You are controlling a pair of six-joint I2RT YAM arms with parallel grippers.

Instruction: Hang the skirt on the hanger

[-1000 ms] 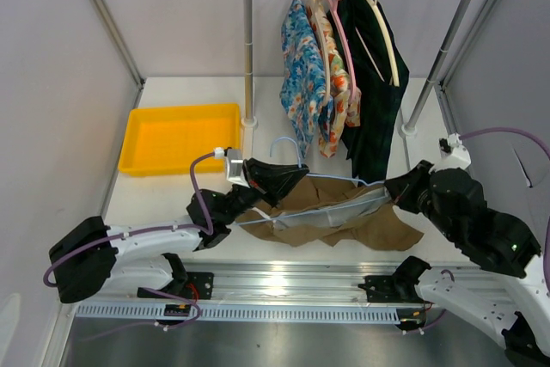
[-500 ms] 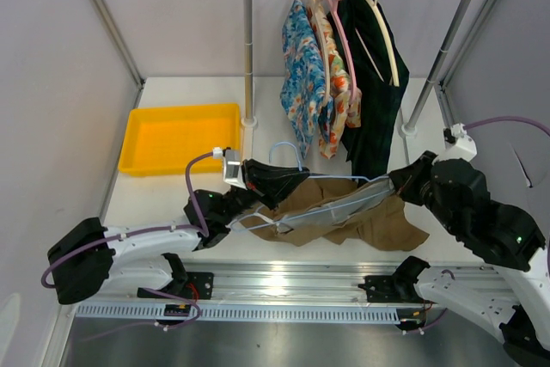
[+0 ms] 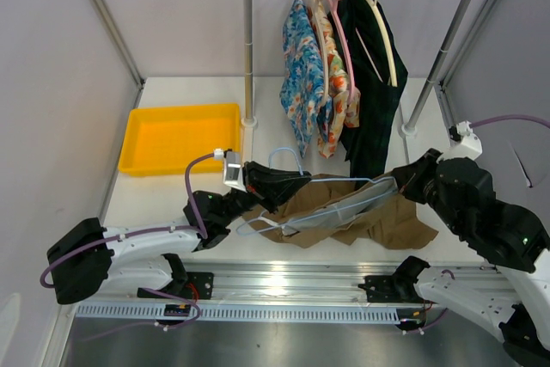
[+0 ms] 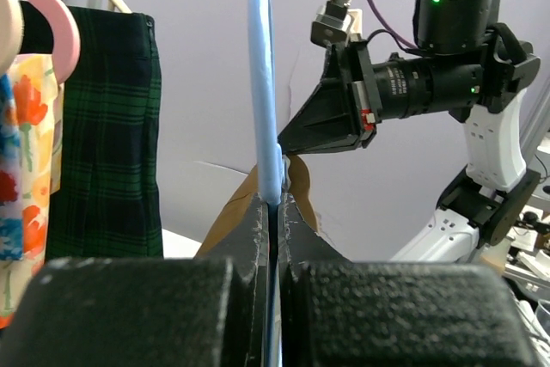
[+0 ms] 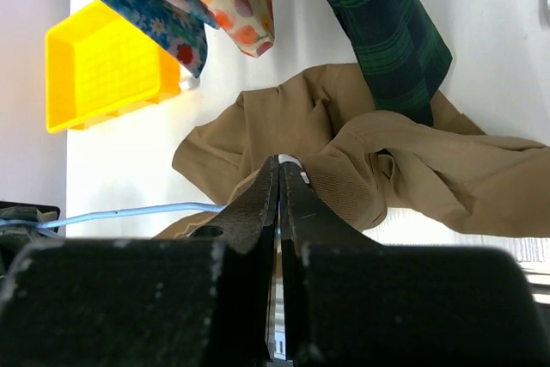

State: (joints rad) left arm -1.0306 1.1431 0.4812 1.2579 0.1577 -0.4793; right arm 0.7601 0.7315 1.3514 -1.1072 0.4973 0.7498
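Two grips hold. The left gripper [image 4: 272, 204] is clenched on the hanger [image 4: 262, 83], whose wire is pinched between its fingers and rises past the tips. The right gripper [image 3: 398, 185] is clamped on an edge of the skirt [image 3: 378, 225], and the rest sags below and beyond those fingers. Over the last second the right arm has risen, lifting that edge. The hanger's far end has come up with it, close to the right fingertips. The waist is probably being drawn over the wire, but the skirt is not hung yet.
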